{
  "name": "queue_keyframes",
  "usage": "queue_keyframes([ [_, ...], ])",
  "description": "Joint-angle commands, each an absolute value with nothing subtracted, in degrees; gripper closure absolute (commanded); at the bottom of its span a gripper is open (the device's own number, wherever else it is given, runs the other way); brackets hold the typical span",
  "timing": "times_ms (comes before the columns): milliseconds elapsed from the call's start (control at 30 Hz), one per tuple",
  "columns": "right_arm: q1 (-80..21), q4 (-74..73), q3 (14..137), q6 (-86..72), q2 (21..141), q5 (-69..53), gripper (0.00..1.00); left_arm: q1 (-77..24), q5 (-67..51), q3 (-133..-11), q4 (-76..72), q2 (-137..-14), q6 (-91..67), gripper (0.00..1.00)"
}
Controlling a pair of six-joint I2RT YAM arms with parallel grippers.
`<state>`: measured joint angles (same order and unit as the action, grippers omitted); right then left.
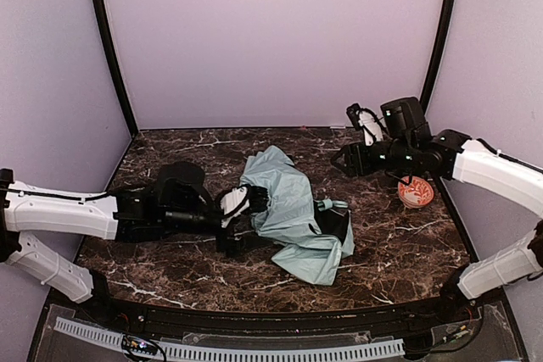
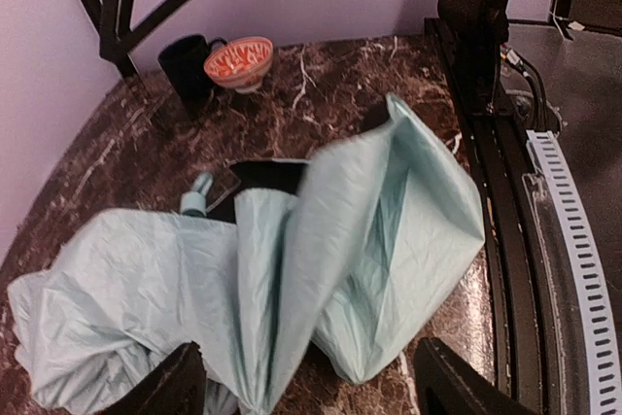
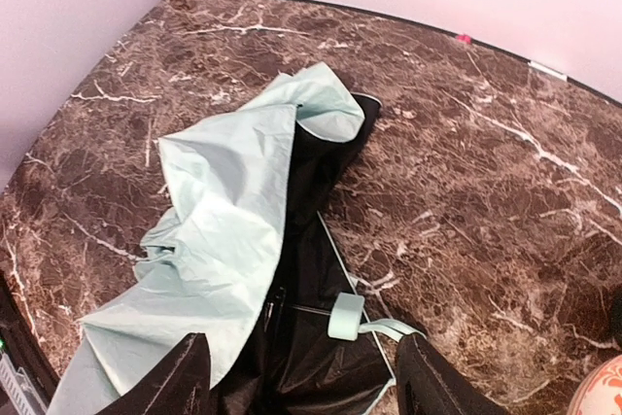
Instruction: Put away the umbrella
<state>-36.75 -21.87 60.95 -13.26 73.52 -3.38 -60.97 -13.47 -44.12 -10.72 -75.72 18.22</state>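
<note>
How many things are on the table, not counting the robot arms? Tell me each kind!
Umbrella: 1
Bowl: 1
Cup: 1
Total: 3

Light even and diffuse, from overhead; walls [image 1: 271,40] read lilac. Shadows soft and short under the umbrella [image 1: 293,209]. Faint sheen on the counter [image 3: 486,172], no hard glare. Left wrist view: central fabric fold blurred. Wrist views bow at the edges.
</note>
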Motion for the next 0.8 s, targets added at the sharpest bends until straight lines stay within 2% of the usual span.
queue_keyframes([
  [0, -37.7, -20.2, 62.4, -12.4, 75.2, -4.4, 0.34, -60.1, -9.4, -42.6, -14.8, -73.7, 15.6, 0.22],
  [100, -37.1, -23.8, 65.5, -15.5, 81.8, 1.3, 0.30, -54.1, -1.3, -48.1, -9.8, -79.1, 5.7, 0.27],
  [167, -36.2, -25.2, 68.1, -17.2, 85.5, 0.4, 0.25, -49.7, 1.9, -51.9, -3.0, -83.0, -0.6, 0.31],
  [267, -35.9, -24.1, 68.8, -19.3, 90.3, 0.7, 0.18, -48.0, 3.7, -52.2, -0.6, -86.2, -4.5, 0.33],
  [333, -36.0, -23.3, 68.8, -19.9, 94.0, -1.4, 0.17, -47.9, 2.8, -51.9, 0.0, -87.9, -6.1, 0.33],
  [467, -36.4, -19.9, 67.3, -21.4, 98.8, -6.9, 0.25, -47.5, 2.3, -52.0, 2.1, -92.1, -7.0, 0.40],
  [633, -38.1, -18.0, 66.4, -22.5, 103.1, -8.2, 0.31, -47.3, -0.1, -52.2, 1.9, -97.1, -6.7, 0.43],
  [767, -39.2, -17.3, 66.4, -22.5, 105.8, -9.0, 0.46, -47.3, -2.4, -52.0, -4.0, -100.5, -4.2, 0.45],
])
